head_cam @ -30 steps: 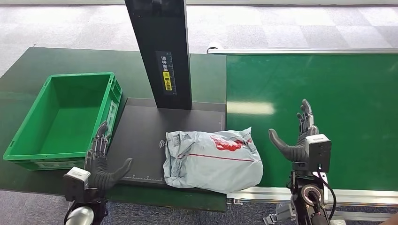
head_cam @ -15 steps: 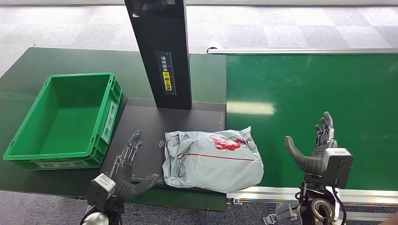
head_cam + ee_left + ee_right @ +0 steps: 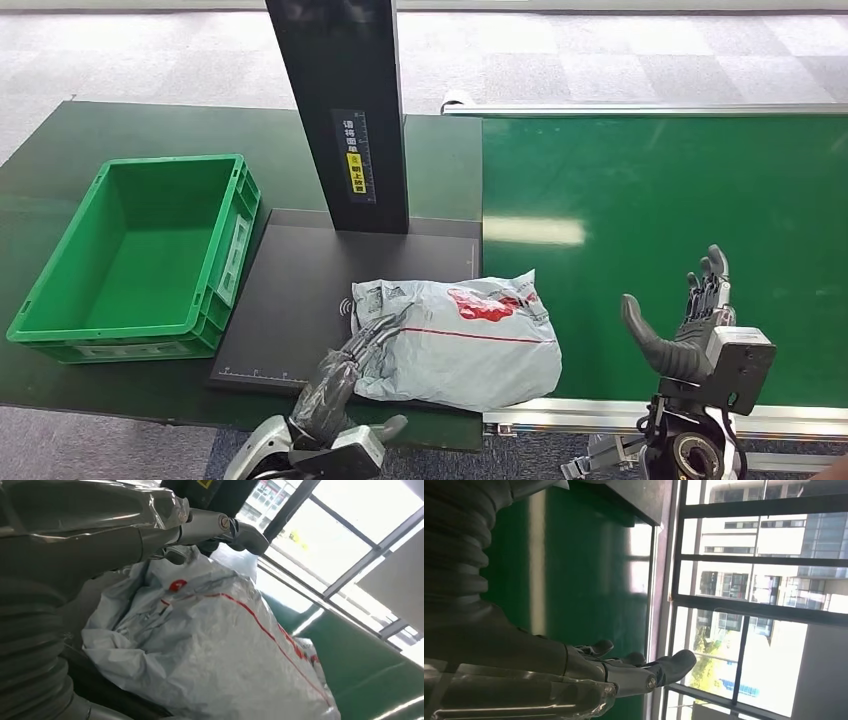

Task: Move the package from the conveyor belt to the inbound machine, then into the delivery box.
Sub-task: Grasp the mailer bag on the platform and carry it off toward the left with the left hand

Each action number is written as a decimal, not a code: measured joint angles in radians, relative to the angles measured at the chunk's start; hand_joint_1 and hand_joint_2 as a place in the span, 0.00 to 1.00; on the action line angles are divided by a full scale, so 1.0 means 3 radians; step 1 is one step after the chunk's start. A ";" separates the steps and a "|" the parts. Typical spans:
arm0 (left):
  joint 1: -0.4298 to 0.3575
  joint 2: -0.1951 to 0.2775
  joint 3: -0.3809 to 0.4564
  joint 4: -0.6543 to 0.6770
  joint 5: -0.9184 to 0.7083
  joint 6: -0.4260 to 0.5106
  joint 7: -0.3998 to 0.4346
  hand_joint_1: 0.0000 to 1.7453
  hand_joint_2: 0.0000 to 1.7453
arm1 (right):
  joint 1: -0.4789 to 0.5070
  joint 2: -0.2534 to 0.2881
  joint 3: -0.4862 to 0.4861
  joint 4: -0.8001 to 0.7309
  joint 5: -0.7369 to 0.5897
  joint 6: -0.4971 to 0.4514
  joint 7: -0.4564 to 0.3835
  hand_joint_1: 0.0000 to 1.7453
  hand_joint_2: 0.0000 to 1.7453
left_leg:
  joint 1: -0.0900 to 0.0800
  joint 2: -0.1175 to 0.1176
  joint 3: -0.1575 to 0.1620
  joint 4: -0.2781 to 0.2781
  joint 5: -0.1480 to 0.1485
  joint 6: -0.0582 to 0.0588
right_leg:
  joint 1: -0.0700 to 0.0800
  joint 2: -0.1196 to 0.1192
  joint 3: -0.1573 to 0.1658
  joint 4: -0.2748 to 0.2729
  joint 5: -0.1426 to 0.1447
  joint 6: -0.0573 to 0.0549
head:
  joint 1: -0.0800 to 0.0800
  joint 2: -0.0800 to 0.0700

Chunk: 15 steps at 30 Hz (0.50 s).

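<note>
A grey plastic mailer package (image 3: 455,338) with red print lies across the black inbound machine platform (image 3: 300,290) and the conveyor's left edge. My left hand (image 3: 340,378) reaches in from the near side, fingers spread and laid against the package's left end (image 3: 210,645); nothing is grasped. My right hand (image 3: 690,325) stands open above the green conveyor belt (image 3: 660,220), well right of the package, its fingers (image 3: 634,670) stretched out. The green delivery box (image 3: 135,255) sits empty at the left.
The machine's black scanner column (image 3: 345,110) rises behind the platform. A silver rail (image 3: 640,415) runs along the conveyor's near edge. Dark green table surface (image 3: 60,150) surrounds the box.
My left hand has swung right from beside the box to the package's left end. My right hand has drawn back to the right and toward me, away from the package.
</note>
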 joint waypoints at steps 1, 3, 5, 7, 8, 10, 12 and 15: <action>-0.0016 0.0007 -0.0057 0.0025 -0.0074 0.0031 0.0022 0.00 1.00 | 0.0000 0.0008 -0.0007 -0.0004 0.0008 0.0006 -0.0002 0.00 1.00 | 0.0000 0.0000 0.0000 0.0000 0.0000 0.0000 | 0.0000 0.0000 0.0000 0.0000 0.0000 0.0000 | 0.0000 0.0000; -0.0058 0.0024 -0.0165 0.0085 -0.0236 0.0067 0.0071 0.00 1.00 | -0.0002 0.0022 -0.0025 -0.0012 0.0026 0.0018 -0.0003 0.00 1.00 | 0.0000 0.0000 0.0001 0.0000 0.0000 0.0000 | 0.0000 0.0000 0.0000 0.0000 0.0000 0.0000 | 0.0000 0.0000; -0.0106 0.0040 -0.0274 0.0155 -0.0414 0.0087 0.0118 0.00 1.00 | -0.0010 0.0036 -0.0044 -0.0022 0.0036 0.0024 -0.0005 0.00 1.00 | 0.0000 -0.0001 0.0001 0.0000 0.0000 0.0000 | 0.0000 0.0000 0.0001 0.0000 0.0000 0.0000 | 0.0000 0.0000; -0.0141 0.0050 -0.0374 0.0216 -0.0505 0.0094 0.0142 0.00 1.00 | -0.0015 0.0049 -0.0063 -0.0031 0.0038 0.0025 -0.0007 0.00 1.00 | 0.0000 0.0000 0.0001 0.0000 0.0000 0.0000 | 0.0000 0.0000 0.0001 0.0000 0.0000 0.0000 | 0.0000 0.0000; -0.0154 0.0054 -0.0411 0.0240 -0.0522 0.0097 0.0149 0.00 1.00 | -0.0016 0.0054 -0.0072 -0.0033 0.0038 0.0025 -0.0008 0.00 1.00 | 0.0000 0.0000 0.0000 0.0000 0.0000 0.0000 | 0.0000 0.0000 0.0001 0.0000 0.0000 0.0000 | 0.0000 0.0000; -0.0175 0.0060 -0.0459 0.0278 -0.0539 0.0103 0.0158 0.00 1.00 | -0.0016 0.0062 -0.0087 -0.0035 0.0038 0.0025 -0.0008 0.00 1.00 | 0.0000 0.0000 0.0000 0.0000 0.0000 0.0000 | 0.0000 0.0000 0.0001 0.0000 0.0000 0.0000 | 0.0000 0.0000; -0.0189 0.0063 -0.0493 0.0307 -0.0556 0.0111 0.0166 0.00 1.00 | -0.0015 0.0068 -0.0094 -0.0040 0.0038 0.0028 -0.0008 0.00 1.00 | 0.0000 0.0000 0.0000 0.0000 0.0000 0.0000 | 0.0000 0.0000 0.0000 0.0000 0.0000 0.0000 | 0.0000 0.0000; -0.0220 0.0067 -0.0540 0.0353 -0.0663 0.0119 0.0197 0.00 1.00 | -0.0014 0.0074 -0.0104 -0.0055 0.0040 0.0034 -0.0008 0.00 1.00 | 0.0000 -0.0001 0.0000 0.0000 0.0000 0.0000 | 0.0000 0.0000 0.0000 0.0000 0.0000 0.0000 | 0.0000 0.0000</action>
